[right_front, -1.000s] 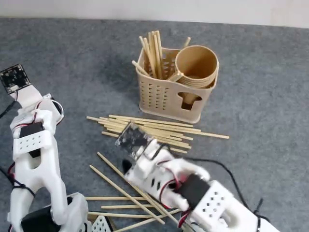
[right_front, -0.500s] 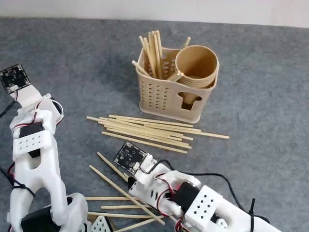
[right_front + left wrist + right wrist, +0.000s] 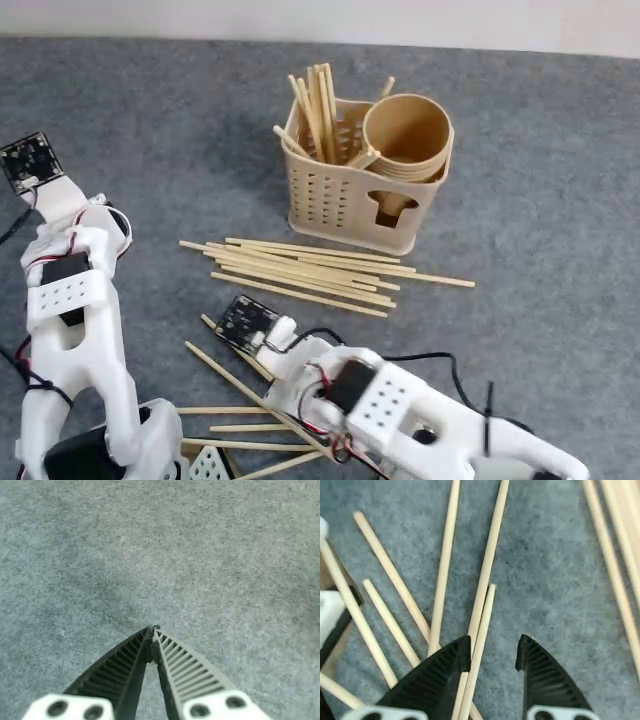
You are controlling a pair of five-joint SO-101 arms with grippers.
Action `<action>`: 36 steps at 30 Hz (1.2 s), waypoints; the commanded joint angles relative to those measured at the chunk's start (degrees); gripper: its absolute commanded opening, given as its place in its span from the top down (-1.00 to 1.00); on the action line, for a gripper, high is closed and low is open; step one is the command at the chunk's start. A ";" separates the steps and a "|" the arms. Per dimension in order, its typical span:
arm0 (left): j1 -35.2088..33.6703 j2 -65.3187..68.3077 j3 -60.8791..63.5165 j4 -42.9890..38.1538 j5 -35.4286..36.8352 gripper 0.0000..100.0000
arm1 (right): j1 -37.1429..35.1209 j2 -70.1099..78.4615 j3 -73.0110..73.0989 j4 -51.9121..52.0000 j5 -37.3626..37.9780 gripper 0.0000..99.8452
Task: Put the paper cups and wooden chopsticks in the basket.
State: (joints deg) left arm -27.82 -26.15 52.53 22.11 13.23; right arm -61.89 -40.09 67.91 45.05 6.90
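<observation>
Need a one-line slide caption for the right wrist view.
Right gripper, open, poised over loose wooden chopsticks scattered on the grey carpet.

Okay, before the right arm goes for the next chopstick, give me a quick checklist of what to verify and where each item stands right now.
1. Right tool open: ok.
2. Thin light wooden chopsticks between its fingers: ok, two lie close to one finger. Whether it would take just one: cannot tell.
3. Beige perforated plastic basket upright: ok.
4. Brown paper cups in the basket: ok.
5. Left tool out of the way, shut over grey carpet: ok.
6. All chopsticks in the basket: not ok. A bundle lies on the carpet in front of it.
</observation>
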 commanded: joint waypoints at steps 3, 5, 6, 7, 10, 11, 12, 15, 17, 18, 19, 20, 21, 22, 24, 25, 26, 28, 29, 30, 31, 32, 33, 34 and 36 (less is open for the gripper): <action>0.04 -1.45 -0.57 -1.05 0.26 0.98 | -0.40 7.25 -5.93 0.13 -0.44 0.68; 0.04 -1.45 -0.57 -1.05 0.26 0.98 | -0.48 9.19 -6.37 -0.04 -0.44 0.68; 0.04 -1.45 -0.57 -1.05 0.26 0.98 | -0.48 9.89 -6.37 -0.13 -0.44 0.68; 0.04 -1.45 -0.57 -1.05 0.26 0.98 | -0.48 10.77 -6.37 -0.22 -0.44 0.68; 0.04 -1.45 -0.57 -1.05 0.26 0.98 | -0.48 12.88 -7.96 -0.04 -0.44 0.68; 0.04 -1.45 -0.57 -1.05 0.26 0.98 | -0.48 13.58 -8.31 -0.04 -0.44 0.69; 0.04 -1.45 -0.57 -1.05 0.26 0.98 | -0.48 14.46 -8.57 0.04 -0.44 0.72; 0.04 -1.45 -0.57 -1.05 0.26 0.98 | -0.48 16.75 -8.84 0.04 -0.26 0.84; 0.13 -1.45 -0.57 -1.05 0.26 0.98 | -0.48 17.45 -8.84 0.04 -0.18 0.87; 0.13 -1.45 -0.57 -1.05 0.26 0.98 | -0.48 17.71 -8.84 0.13 -0.18 0.87; 0.13 -1.45 -0.57 -1.05 0.26 0.98 | -0.48 17.80 -8.84 0.13 -0.18 0.87; 0.13 -1.45 -0.57 -1.05 0.26 0.98 | -0.48 18.15 -8.84 0.13 -0.18 0.87; 0.13 -1.45 -0.57 -1.05 0.26 0.98 | -0.40 18.15 -8.84 0.13 -0.18 0.87; 0.13 -1.45 -0.57 -1.05 0.26 0.98 | -0.40 18.15 -8.84 0.13 -0.18 0.87; 0.13 -1.45 -0.57 -1.05 0.26 0.98 | -0.31 17.63 -8.84 0.40 -0.18 0.88; 0.13 -1.45 -0.48 -1.05 0.26 0.98 | -0.31 17.63 -8.84 1.54 -0.18 0.88; 0.13 -1.45 -0.48 -1.05 0.26 0.98 | -0.31 17.63 -8.92 3.30 -0.18 0.88; 0.13 -1.45 -0.48 -1.05 0.26 0.98 | -0.31 17.10 -11.65 6.37 -0.44 0.88; 0.13 -1.45 -0.48 -1.05 0.26 0.98 | -0.31 16.48 -13.32 8.13 -0.44 0.88; 0.13 -1.45 -0.48 -1.05 0.26 0.98 | -0.13 15.60 -14.64 10.07 -0.44 0.88; 0.13 -1.45 -0.48 -1.05 0.26 0.98 | 0.66 14.37 -15.96 12.00 -0.44 0.88; 0.13 -1.45 -0.48 -1.05 0.26 0.98 | 1.45 13.14 -17.01 13.41 -0.44 0.88; 0.13 -1.45 -0.48 -1.05 0.26 0.98 | 2.15 11.82 -17.80 14.29 -0.44 0.88; 0.13 -1.45 -0.48 -1.05 0.26 0.98 | 2.95 10.33 -18.33 14.73 -0.44 0.88; 0.13 -1.45 -0.48 -1.05 0.26 0.98 | 4.62 7.43 -18.59 15.16 -0.44 0.88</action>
State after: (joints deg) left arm -27.82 -26.15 52.53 22.11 13.23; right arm -59.87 -27.43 52.62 58.95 6.81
